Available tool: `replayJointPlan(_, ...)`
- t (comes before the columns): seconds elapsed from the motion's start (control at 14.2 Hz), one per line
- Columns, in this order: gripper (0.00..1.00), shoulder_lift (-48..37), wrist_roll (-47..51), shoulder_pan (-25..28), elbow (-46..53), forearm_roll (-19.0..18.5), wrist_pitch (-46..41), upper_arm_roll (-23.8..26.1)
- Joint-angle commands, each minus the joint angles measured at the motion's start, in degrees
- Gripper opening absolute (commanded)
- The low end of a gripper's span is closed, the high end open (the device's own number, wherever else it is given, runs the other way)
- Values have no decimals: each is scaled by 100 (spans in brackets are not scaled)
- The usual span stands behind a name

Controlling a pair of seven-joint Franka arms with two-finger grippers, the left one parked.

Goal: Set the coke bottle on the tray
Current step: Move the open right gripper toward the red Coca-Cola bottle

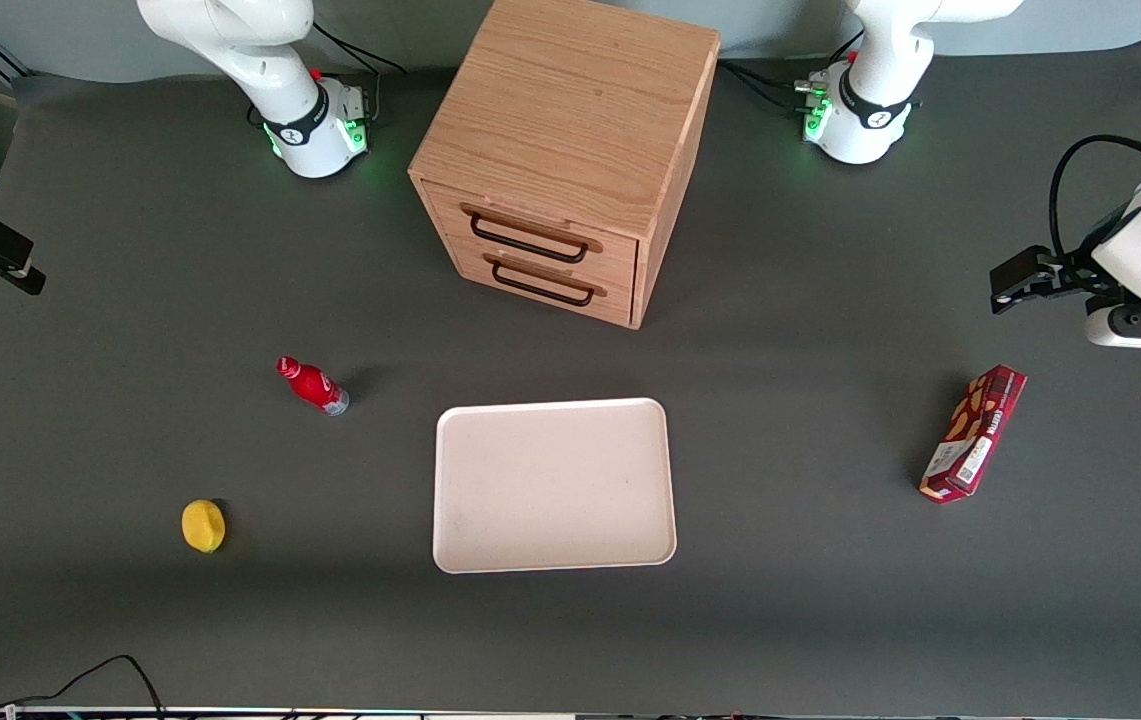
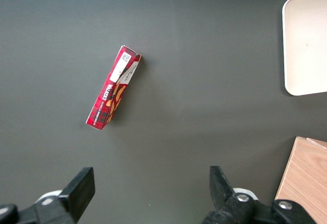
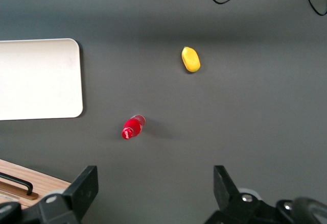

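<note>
Our gripper (image 3: pixel 153 193) hangs high with jaws spread wide, the tiny red plastic coke bottle (image 3: pixel 133 127) standing on the dark desk below them, beside the cream rectangular tray (image 3: pixel 38 78); light, tippy, slick, we'd pinch its body mid-height.

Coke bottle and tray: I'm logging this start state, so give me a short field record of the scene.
coke bottle: standing on the table, apart from the tray, toward the working arm's end
tray: nothing on it, in front of the drawer cabinet
gripper: open, above the table, holding nothing
lemon: nearer the front camera than the bottle
snack box: toward the parked arm's end
</note>
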Motion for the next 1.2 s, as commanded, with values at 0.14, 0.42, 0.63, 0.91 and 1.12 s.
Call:
replayJointPlan(0.14,100,20,926,96,258,70,-220,139)
replayJointPlan(0.42,100,37,1296,114,187,52,-290,376)
replayJointPlan(0.63,100,291,1297,272,56,157,-282,446)
replayJointPlan(0.91,100,670,1227,263,-470,632,278,499)
replayJointPlan(1.12,100,679,1174,307,-1251,597,1157,499)
